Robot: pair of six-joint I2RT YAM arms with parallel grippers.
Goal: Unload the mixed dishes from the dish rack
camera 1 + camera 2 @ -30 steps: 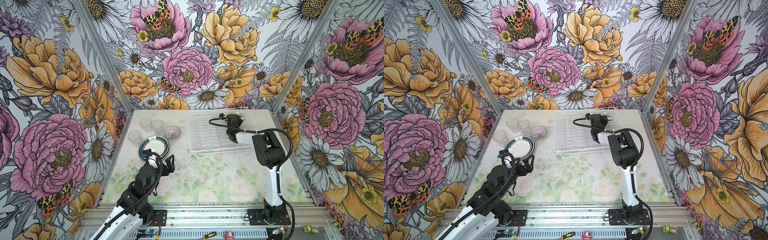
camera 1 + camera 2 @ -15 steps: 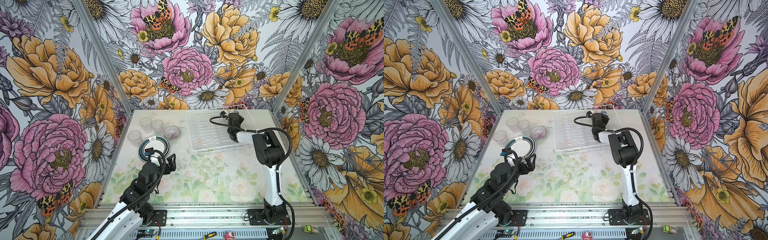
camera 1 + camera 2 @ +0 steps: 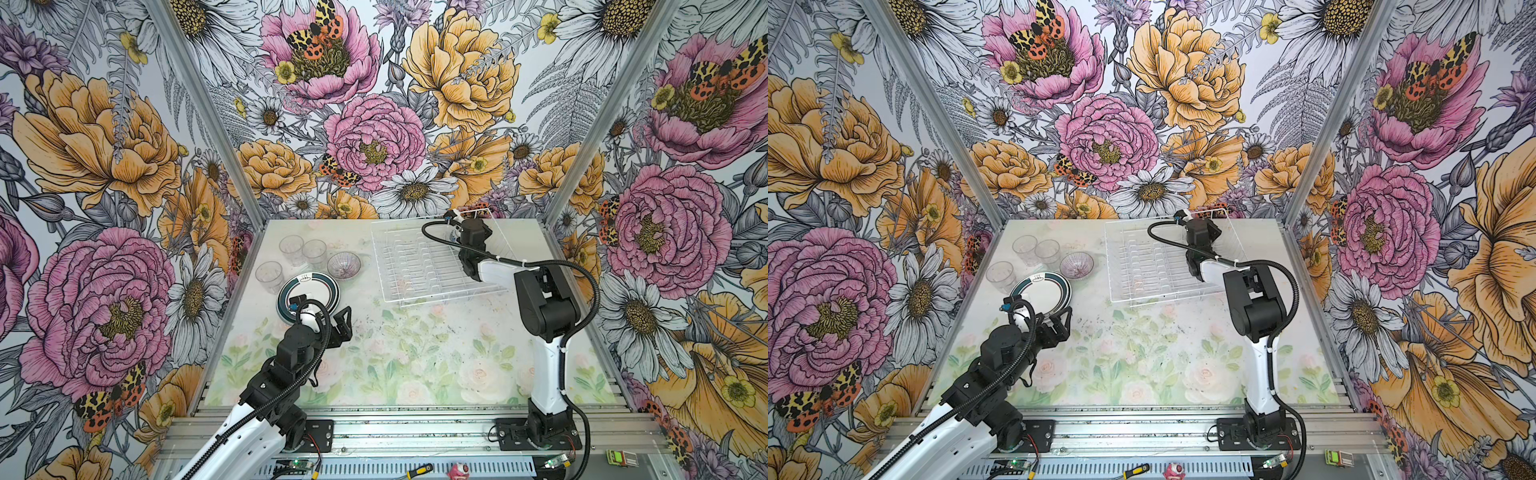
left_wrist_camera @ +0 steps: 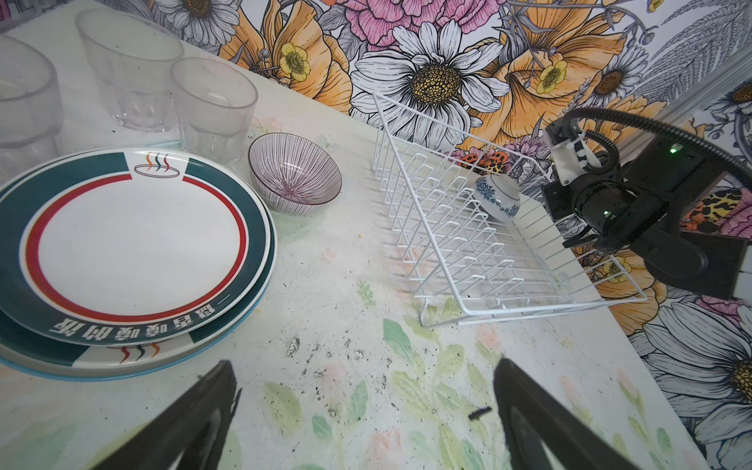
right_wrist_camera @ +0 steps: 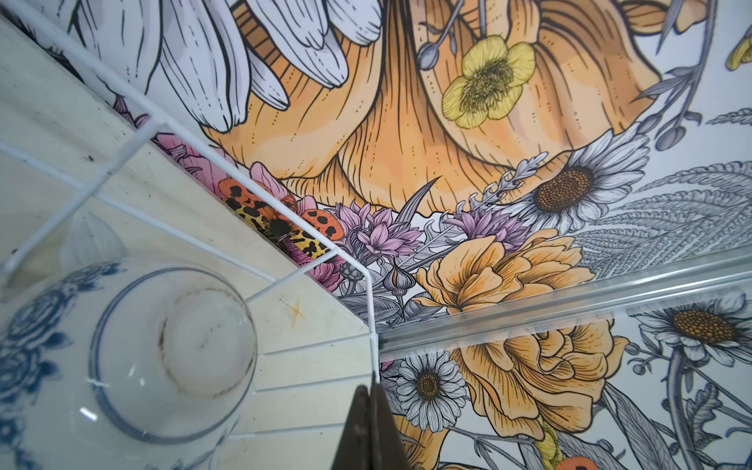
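Empty by a corner of the dish rack (image 3: 419, 262): right fingers (image 5: 358, 427), pressed together | left fingers (image 4: 195, 423): spread over desk (image 4: 366, 346) beside plates (image 4: 134, 244) | small bowl (image 4: 498, 197): in rack

Left claw (image 4: 362, 411) gaping wide, right claw (image 5: 372, 419) pinched tight!
Left arm (image 3: 291, 353) crouches low and folded near its base; right arm (image 3: 544, 303) reaches far forward, wrist bent downward.

The top plate (image 4: 134, 244) carries Chinese characters (upside down here) and a steaming-bowl logo.
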